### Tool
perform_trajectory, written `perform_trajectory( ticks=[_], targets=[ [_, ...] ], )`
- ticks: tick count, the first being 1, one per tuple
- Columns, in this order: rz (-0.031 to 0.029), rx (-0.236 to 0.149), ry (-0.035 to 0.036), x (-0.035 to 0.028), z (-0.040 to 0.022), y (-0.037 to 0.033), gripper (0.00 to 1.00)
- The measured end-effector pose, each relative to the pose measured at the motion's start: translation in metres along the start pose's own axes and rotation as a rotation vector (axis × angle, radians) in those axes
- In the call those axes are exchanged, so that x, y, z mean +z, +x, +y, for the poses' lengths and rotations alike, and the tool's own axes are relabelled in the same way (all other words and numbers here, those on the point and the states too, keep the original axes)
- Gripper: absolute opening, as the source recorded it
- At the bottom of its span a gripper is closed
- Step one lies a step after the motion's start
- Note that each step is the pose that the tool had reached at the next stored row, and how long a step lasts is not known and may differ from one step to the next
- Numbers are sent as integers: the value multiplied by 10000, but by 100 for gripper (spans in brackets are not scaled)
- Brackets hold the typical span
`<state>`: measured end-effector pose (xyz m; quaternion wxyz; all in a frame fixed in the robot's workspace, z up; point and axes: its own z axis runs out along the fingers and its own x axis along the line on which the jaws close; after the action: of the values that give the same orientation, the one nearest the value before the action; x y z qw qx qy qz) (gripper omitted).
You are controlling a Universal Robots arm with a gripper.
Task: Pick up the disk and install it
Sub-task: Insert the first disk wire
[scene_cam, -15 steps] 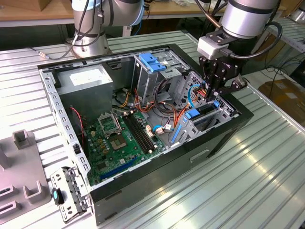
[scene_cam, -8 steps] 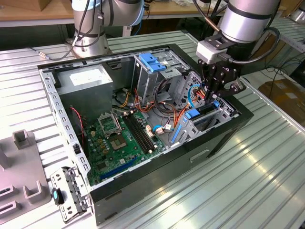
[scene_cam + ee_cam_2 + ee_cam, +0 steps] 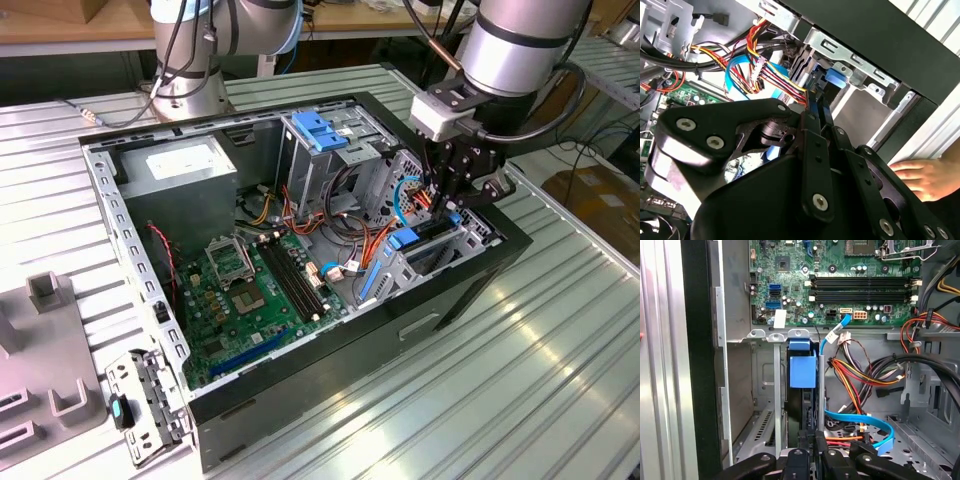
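Observation:
The disk stands on edge in the metal drive bay at the case corner on the exterior view's right. Its blue carrier end faces the motherboard, with the dark drive body below it in the first wrist view. My gripper reaches down into the case over this bay. Its black fingers lie close together along the disk's edge, shut on it. In the first wrist view my gripper sits at the disk's near end.
Bundles of coloured cables and a blue ribbon cable lie beside the bay. A bare blue bracket tops the upper cage, the grey power supply is behind. A hand rests outside the case wall. A second arm base stands behind.

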<state>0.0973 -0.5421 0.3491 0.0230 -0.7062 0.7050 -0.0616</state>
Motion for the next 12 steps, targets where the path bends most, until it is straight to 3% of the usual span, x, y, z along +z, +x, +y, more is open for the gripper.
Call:
perform_trajectory(
  ticks=[12],
  targets=[
    [-33, 130, -18, 10, 1, 19, 16]
  ],
)
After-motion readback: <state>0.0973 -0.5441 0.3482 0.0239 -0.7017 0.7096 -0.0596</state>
